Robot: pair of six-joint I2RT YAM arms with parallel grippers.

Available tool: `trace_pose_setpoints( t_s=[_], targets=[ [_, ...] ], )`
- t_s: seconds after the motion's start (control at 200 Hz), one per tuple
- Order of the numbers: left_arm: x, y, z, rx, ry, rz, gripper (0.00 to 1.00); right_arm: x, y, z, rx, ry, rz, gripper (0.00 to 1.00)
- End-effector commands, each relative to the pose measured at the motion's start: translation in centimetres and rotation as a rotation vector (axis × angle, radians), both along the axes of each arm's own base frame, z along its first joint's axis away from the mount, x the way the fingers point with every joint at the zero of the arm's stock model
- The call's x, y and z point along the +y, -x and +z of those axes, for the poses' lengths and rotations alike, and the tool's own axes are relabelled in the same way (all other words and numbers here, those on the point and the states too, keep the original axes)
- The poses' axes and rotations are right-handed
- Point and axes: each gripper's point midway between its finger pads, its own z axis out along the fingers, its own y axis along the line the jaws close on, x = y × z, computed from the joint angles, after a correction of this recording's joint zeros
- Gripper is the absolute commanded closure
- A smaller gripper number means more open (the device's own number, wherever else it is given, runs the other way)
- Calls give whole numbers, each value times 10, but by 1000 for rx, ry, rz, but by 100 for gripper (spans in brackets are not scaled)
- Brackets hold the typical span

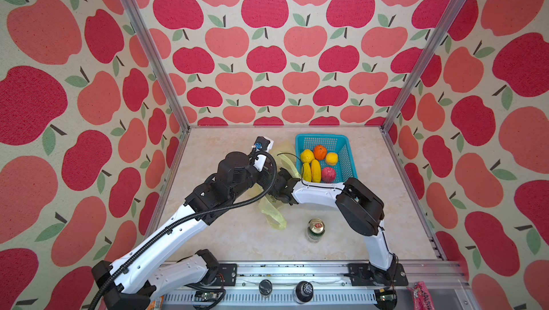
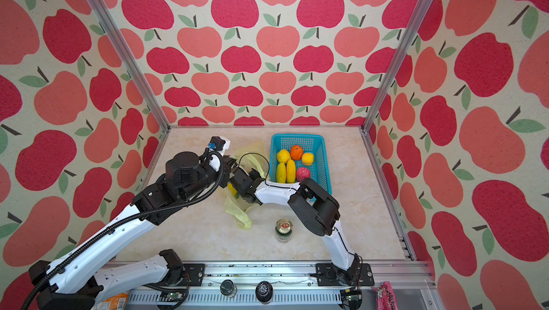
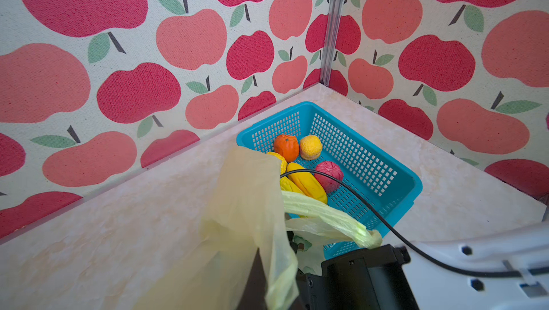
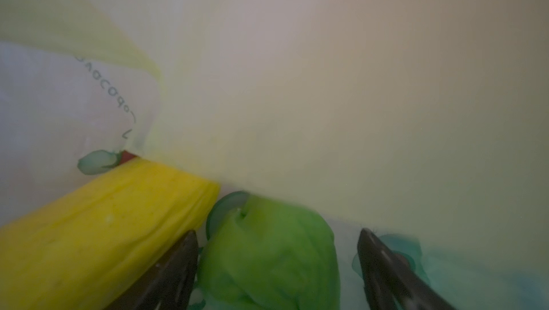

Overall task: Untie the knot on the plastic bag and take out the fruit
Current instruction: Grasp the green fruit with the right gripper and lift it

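Observation:
The pale yellow plastic bag (image 1: 274, 215) lies crumpled at mid table, its mouth lifted. My left gripper (image 3: 267, 287) is shut on the bag's upper edge (image 3: 243, 204) and holds it up. My right gripper (image 4: 277, 232) is inside the bag and open. A green fruit (image 4: 267, 258) sits between its fingers, with a gap on one side. A long yellow fruit (image 4: 104, 228) lies beside it. The knot is out of view, and a loose handle (image 3: 326, 219) trails toward the basket. Several more fruit (image 1: 315, 170) lie in the turquoise basket (image 1: 320, 137).
A green drink can (image 1: 315, 230) stands upright in front of the bag, close to the right arm's elbow (image 1: 361, 207). The basket sits at the back right near the wall. A pink snack packet (image 1: 419, 293) lies off the table's front rail.

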Motion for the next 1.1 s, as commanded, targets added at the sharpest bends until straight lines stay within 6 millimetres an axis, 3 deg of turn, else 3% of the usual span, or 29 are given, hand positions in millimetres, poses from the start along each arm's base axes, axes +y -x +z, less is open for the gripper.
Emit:
trace_pose_setpoints(
  t_s=[0.0,0.135,0.325,0.555,0.74,0.941,1.096],
  targets=[
    [-5,3,8,-43,6,-26,100,-7,-5,-23,83,38,-29,14],
    [-5,2,8,-48,0,-18,100,-11,-10,-34,119,44,-56,15],
    [-5,2,8,-49,-1,-14,100,-12,-11,-31,114,40,-54,23],
    [-2,-3,6,-45,-13,19,100,-10,-8,-20,112,3,-33,47],
    [7,-16,0,-29,-51,112,100,-11,1,9,79,-77,-9,58],
    [13,-24,-5,-6,-61,158,100,-15,23,56,10,-216,58,65],
    [14,-25,-5,2,-55,161,100,-15,45,80,-27,-304,124,68]
  ],
)
